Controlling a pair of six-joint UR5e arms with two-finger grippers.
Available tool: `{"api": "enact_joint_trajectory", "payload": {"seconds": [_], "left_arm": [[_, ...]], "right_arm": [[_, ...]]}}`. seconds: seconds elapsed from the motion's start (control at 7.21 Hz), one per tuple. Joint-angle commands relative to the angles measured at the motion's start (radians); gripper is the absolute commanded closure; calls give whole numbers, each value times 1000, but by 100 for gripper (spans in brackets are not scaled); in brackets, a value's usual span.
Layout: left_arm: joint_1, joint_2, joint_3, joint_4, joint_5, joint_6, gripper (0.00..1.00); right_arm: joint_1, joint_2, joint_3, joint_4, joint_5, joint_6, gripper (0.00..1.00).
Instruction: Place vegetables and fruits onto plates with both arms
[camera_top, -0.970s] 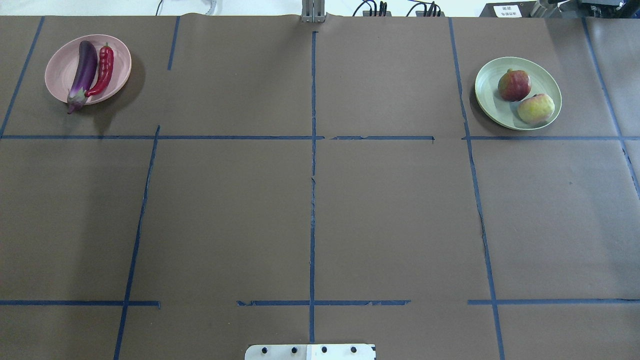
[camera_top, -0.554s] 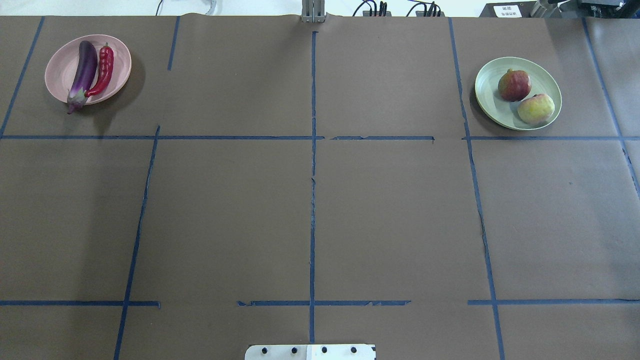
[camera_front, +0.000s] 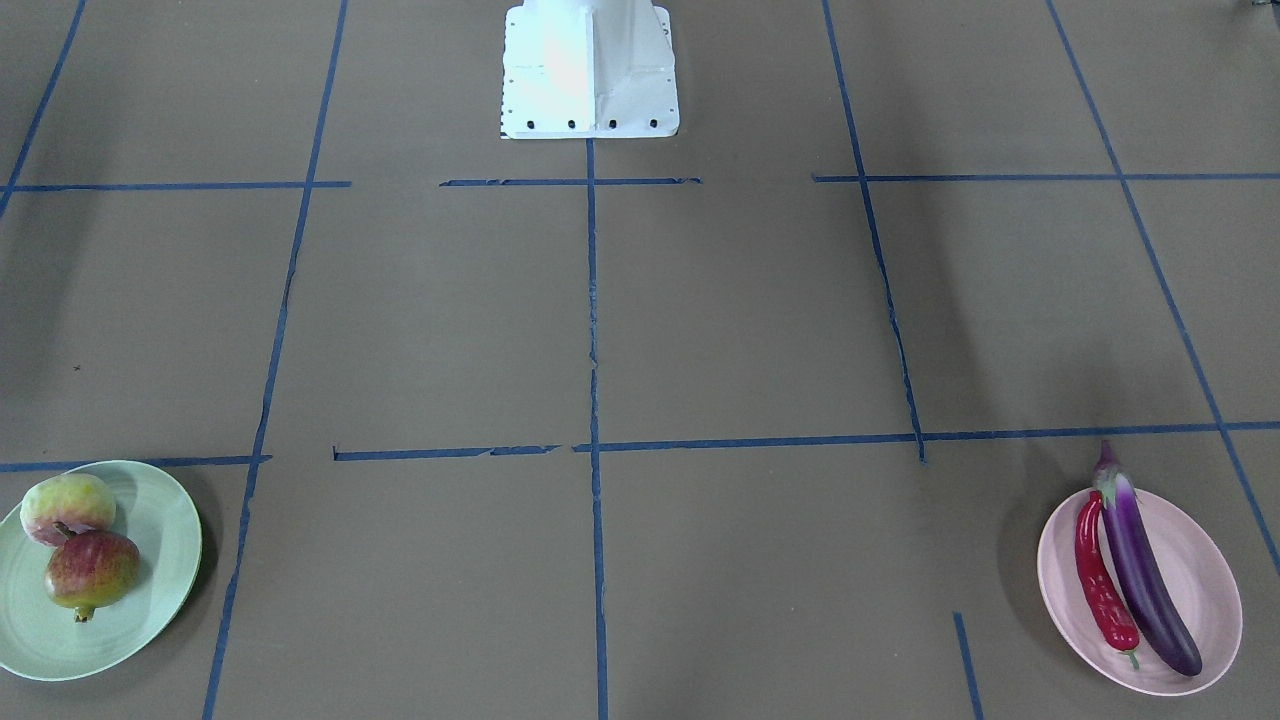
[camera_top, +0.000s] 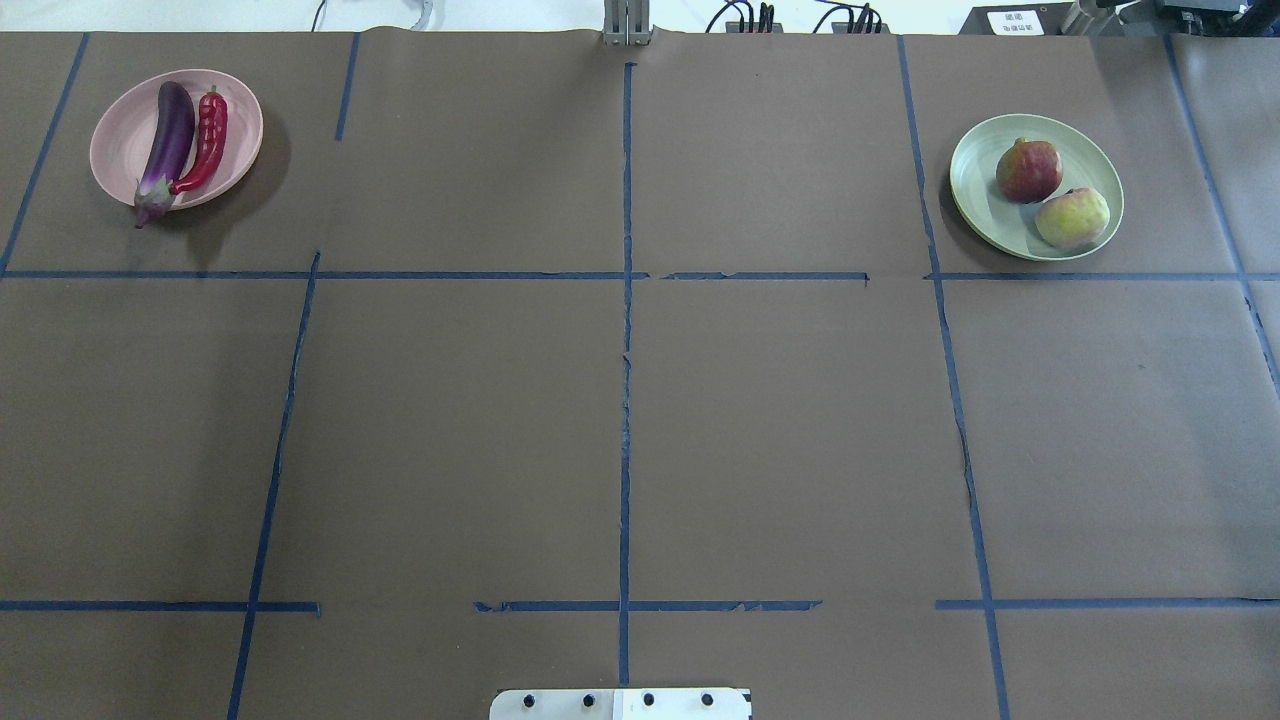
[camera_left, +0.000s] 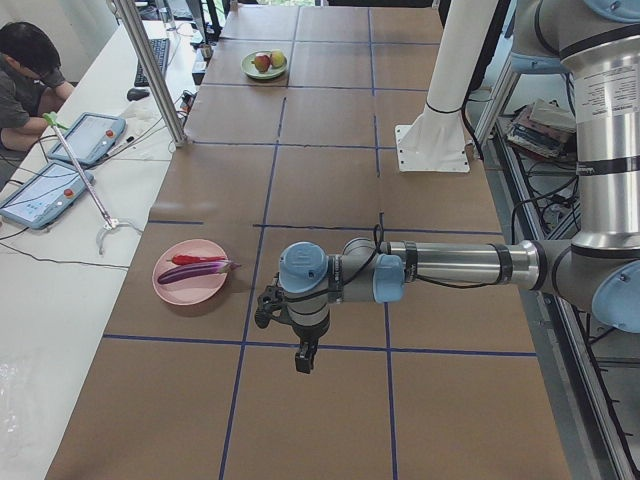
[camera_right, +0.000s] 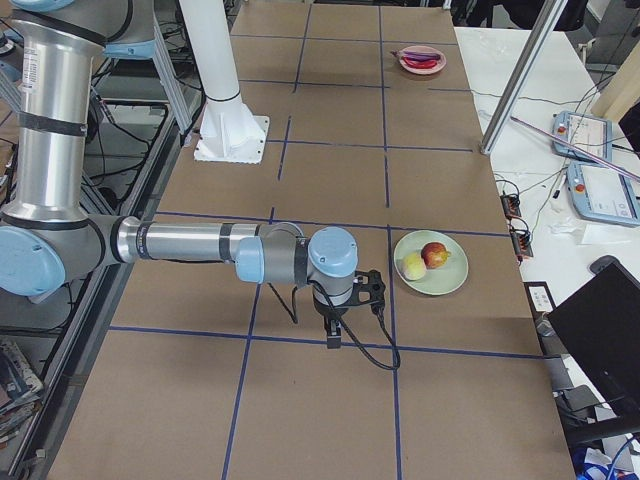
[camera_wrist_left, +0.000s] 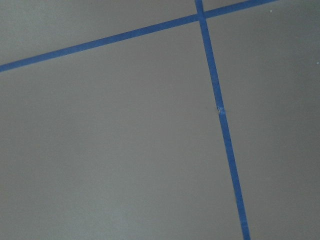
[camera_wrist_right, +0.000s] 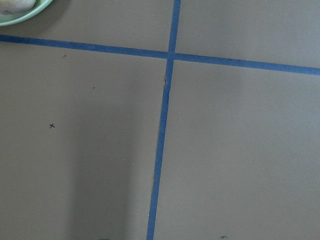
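The purple eggplant (camera_top: 167, 145) and red chili pepper (camera_top: 208, 140) lie side by side on the pink plate (camera_top: 120, 150) at the far left. The pomegranate (camera_top: 1028, 170) and peach (camera_top: 1072, 217) sit on the mint green plate (camera_top: 985, 205) at the far right. Neither gripper shows in the overhead or front views. The left gripper (camera_left: 303, 360) shows only in the exterior left view, hanging above the table near the pink plate (camera_left: 190, 285). The right gripper (camera_right: 334, 338) shows only in the exterior right view, next to the green plate (camera_right: 440, 280). I cannot tell whether either is open or shut.
The white base block (camera_front: 588, 70) stands at the robot's edge of the table. Blue tape lines cross the brown table cover. A seated operator (camera_left: 25, 80), tablets and a metal pole (camera_left: 150, 70) are beside the table. The green plate's rim (camera_wrist_right: 25, 15) shows in the right wrist view.
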Motion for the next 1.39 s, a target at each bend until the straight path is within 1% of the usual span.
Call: {"api": "enact_joint_trajectory", "payload": {"seconds": [0.0, 0.14, 0.28, 0.42, 1.25], "left_arm": [[1, 0, -33, 73, -5, 6, 0], [1, -5, -33, 72, -5, 4, 0], [1, -12, -23, 71, -33, 1, 0], [1, -11, -20, 65, -89, 4, 0], [1, -6, -35, 59, -79, 9, 0]], "right_arm": [[0, 0, -3, 5, 0, 2, 0], [0, -2, -3, 6, 2, 3, 0], [0, -2, -5, 6, 2, 5, 0], [-1, -2, -5, 6, 2, 6, 0], [-1, 0, -6, 6, 8, 11, 0]]}}
